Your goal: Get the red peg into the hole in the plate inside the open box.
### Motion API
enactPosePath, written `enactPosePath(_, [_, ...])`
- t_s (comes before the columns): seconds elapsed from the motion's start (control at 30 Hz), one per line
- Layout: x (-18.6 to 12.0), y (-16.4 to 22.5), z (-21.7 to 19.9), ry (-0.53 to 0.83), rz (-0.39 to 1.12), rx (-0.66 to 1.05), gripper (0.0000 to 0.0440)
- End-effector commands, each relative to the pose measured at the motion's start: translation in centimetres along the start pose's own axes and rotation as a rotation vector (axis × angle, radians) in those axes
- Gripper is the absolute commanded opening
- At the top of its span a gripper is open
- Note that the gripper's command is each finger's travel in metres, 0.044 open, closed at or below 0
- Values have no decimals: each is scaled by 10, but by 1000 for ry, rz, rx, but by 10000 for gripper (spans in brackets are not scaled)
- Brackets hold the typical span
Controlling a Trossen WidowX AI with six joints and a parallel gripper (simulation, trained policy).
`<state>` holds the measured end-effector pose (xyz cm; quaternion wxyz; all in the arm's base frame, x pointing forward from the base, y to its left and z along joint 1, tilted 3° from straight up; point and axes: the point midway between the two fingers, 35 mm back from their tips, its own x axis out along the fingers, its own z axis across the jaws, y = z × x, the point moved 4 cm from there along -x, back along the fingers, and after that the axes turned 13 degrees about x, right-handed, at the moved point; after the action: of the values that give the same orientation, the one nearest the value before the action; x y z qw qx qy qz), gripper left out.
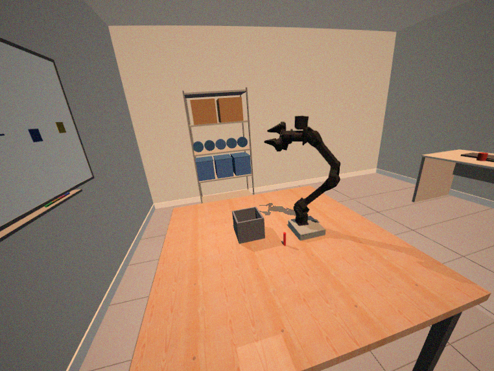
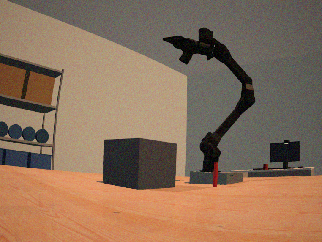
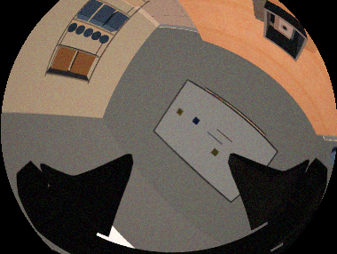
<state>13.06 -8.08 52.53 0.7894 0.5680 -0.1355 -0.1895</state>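
1. Gripper (image 1: 266, 136) (image 2: 164, 39) (image 3: 182, 160): the black, tapering fingers stand wide apart, with nothing between them. It is raised well above the table and, in the top view, points toward 9 o'clock.
2. Red peg (image 1: 284, 239) (image 2: 215, 174): a slim, smooth, straight-sided rod, upright on the table and outside the box. In the top view it stands at 4 o'clock from the box and 8 o'clock from the arm's base, well apart from the gripper.
3. Open box (image 1: 252, 231) (image 2: 122, 163) (image 3: 278, 45): dark grey, square-cornered, flat-walled and matt, with its opening upward. It appears at 2 o'clock in the wrist view.
4. Plate (image 3: 289, 34): a pale, flat piece at the bottom of the box, showing a small dark hole. The peg is not in that hole.
5. Arm (image 1: 327, 154) (image 2: 235, 68): black, jointed and angular, rising from its base and bending over toward 9 o'clock at the top.
6. Base (image 1: 319, 232) (image 2: 233, 178): a grey, low, rectangular block, at 3 o'clock from the box in the top view.
7. Table (image 1: 223, 295) (image 2: 156, 213) (image 3: 248, 49): orange-brown wood-look surface, with streaked grain and small dark knots.
8. Whiteboard (image 1: 32, 159) (image 3: 222, 173): flat, pale grey panel in a thin dark frame, at 9 o'clock in the top view.
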Motion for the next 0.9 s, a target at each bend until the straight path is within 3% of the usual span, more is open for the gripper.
enactPosePath(0.0, [12, -10, -7, 53, -40, 29, 440])
enactPosePath(0.87, [53, -68, -106, 525, -289, 102, 439])
